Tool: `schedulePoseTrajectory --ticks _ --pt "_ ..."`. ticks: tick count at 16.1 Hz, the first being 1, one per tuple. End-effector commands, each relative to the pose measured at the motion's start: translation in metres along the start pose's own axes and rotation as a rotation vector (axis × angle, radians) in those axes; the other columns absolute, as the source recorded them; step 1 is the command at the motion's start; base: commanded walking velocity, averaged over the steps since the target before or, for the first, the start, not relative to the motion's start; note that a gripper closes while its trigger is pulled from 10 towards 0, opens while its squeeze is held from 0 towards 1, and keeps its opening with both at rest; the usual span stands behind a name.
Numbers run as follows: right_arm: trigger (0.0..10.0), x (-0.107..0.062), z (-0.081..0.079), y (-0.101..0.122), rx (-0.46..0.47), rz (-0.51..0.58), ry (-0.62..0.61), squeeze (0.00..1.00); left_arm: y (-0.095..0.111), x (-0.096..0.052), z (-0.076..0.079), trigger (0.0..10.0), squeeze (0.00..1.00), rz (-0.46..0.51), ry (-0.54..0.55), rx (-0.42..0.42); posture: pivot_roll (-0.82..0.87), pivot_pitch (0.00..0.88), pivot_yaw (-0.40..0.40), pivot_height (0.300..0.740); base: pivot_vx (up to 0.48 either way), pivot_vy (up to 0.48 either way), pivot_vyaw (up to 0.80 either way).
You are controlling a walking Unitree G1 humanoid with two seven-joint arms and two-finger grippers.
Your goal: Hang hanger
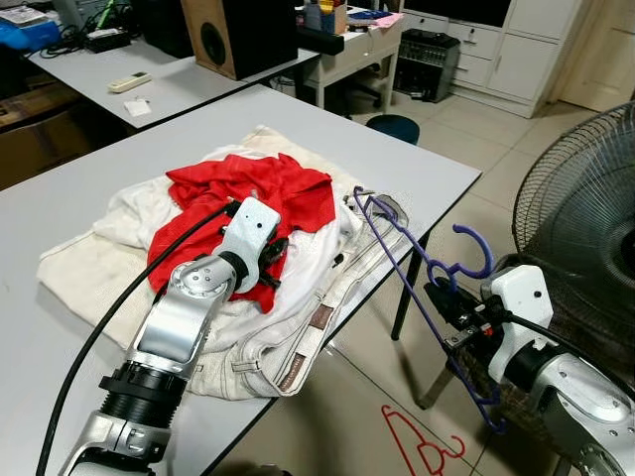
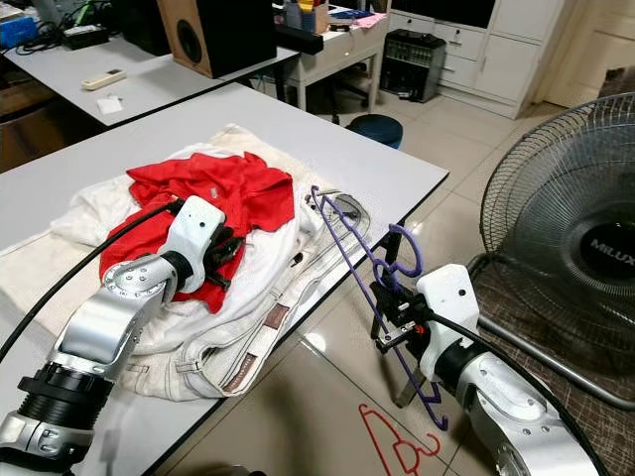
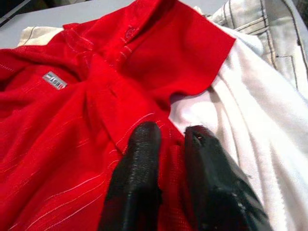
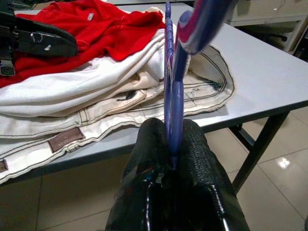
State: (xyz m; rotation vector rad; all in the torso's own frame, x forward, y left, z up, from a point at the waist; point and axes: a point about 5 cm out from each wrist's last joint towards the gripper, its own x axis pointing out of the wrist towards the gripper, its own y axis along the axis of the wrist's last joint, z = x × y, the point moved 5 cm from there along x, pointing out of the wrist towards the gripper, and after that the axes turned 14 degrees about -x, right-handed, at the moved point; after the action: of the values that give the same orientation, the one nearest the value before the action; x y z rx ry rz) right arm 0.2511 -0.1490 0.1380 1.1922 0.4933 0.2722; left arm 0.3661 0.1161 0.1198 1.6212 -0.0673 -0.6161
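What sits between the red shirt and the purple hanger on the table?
White garment folds lie between the red shirt and the purple hanger, clearest in the left eye view.

Left arm reaches forward over near part of bench [image 1: 417, 159], silver forearm angled up, white wrist bent toward far right. Left end effector [image 3: 171, 144] low on red shirt [image 1: 258, 193], two black fingers [image 3: 137, 183] nearly together, fold of red cloth pinched between them. Right arm off bench's right edge, elbow low, wrist raised, pointing left. Right end effector [image 4: 171, 139] clamped on purple hanger [image 1: 417, 268], fingers tight either side of its thin bars, hook standing above wrist.
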Motion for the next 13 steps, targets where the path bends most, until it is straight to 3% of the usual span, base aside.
schedulePoseTrajectory --ticks 1,7,13 --pt "10.0 -0.001 -0.003 0.007 -0.02 0.031 0.014 0.0 0.001 0.0 -0.008 0.0 0.0 -0.009 0.034 0.018 -0.02 0.006 0.067 0.74 0.0 0.0 0.0" --pt "10.0 0.0 -0.003 0.007 -0.019 0.03 0.005 0.0 0.014 0.002 -0.023 0.0 0.0 0.053 0.107 0.033 -0.02 0.01 0.075 0.74 0.0 0.0 0.0" --pt "10.0 -0.001 -0.002 0.006 -0.016 0.029 -0.006 0.0 0.036 -0.009 -0.056 0.0 0.0 0.122 0.189 0.08 -0.02 0.013 0.077 0.74 0.0 0.0 0.0"
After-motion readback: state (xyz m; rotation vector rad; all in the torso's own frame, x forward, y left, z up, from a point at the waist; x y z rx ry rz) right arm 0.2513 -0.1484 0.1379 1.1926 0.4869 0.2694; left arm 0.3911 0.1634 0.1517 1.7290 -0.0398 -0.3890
